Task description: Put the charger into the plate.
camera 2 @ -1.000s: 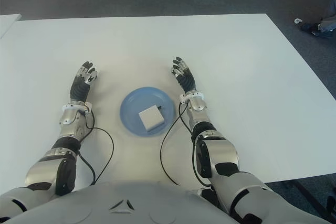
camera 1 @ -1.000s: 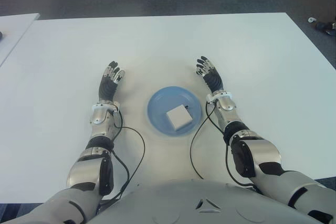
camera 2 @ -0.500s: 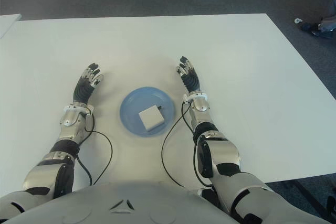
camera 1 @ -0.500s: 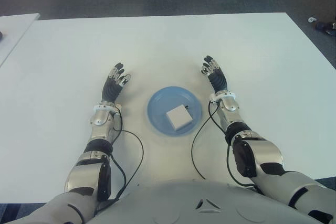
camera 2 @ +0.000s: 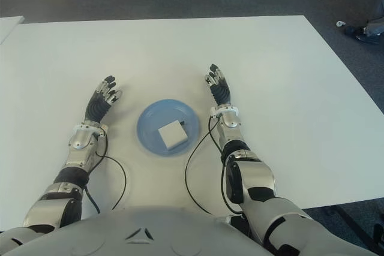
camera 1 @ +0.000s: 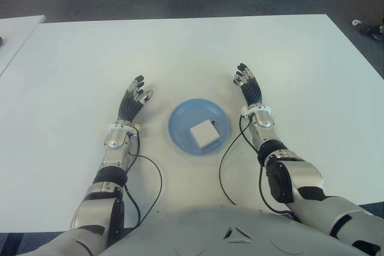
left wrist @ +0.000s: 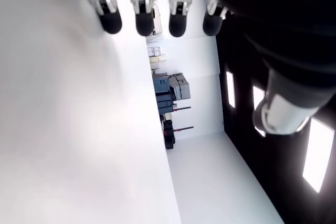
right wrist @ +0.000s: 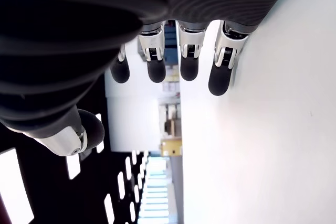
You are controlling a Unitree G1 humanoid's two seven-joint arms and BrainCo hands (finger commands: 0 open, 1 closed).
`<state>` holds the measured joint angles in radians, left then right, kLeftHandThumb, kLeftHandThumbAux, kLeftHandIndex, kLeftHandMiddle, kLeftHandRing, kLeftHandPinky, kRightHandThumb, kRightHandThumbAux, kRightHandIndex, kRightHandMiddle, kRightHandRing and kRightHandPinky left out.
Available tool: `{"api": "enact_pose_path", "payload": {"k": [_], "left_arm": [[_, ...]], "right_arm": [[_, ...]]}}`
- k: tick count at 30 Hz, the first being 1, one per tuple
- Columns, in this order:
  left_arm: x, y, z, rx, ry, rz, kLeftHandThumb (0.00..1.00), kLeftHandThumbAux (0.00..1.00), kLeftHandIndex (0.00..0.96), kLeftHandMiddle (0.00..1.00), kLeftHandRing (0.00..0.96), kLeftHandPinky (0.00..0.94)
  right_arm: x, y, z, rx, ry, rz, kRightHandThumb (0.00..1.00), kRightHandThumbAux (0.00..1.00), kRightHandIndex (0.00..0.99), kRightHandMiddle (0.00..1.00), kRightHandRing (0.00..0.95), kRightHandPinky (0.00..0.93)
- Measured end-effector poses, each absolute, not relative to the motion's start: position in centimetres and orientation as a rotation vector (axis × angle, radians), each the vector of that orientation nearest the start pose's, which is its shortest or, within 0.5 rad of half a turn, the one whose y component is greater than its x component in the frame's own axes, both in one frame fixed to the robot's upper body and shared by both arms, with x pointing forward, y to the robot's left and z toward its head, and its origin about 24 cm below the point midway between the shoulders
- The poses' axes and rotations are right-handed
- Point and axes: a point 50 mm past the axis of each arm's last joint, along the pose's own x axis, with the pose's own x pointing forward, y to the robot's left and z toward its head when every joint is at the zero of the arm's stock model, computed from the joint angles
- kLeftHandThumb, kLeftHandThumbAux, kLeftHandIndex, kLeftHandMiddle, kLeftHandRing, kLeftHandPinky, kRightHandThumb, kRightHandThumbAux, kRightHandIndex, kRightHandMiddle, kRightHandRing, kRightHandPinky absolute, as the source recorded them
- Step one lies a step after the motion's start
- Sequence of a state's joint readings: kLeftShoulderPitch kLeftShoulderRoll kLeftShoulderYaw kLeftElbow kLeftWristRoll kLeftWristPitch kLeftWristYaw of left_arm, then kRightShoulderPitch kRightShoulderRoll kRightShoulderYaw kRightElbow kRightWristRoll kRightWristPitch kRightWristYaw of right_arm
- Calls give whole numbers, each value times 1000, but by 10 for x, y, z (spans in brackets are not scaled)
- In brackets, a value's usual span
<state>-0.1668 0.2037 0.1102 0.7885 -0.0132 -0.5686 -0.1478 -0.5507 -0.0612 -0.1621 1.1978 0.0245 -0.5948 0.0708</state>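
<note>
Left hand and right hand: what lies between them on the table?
The blue plate holding the white charger, seen in both eye views.

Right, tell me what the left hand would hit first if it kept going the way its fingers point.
Probably nothing: the left hand, open and left of the plate, points forward and slightly right over bare table. That line passes beyond the plate and charger; height is unclear.

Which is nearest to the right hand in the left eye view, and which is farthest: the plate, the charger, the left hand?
1. plate: just left of the right hand, nearer the robot.
2. charger: lying in the plate.
3. left hand: beyond the plate, on its far left side.
</note>
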Motion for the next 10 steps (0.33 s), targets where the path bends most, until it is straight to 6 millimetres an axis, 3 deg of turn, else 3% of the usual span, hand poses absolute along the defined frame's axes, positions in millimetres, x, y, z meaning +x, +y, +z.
{"api": "enact_pose_path", "payload": {"k": [10], "left_arm": [[252,211,-26,206,30,-71,184,477,0,0,0,44]], "right_arm": [[317,-157,-11,14,67,19,27,535,0,67,42,17]]}}
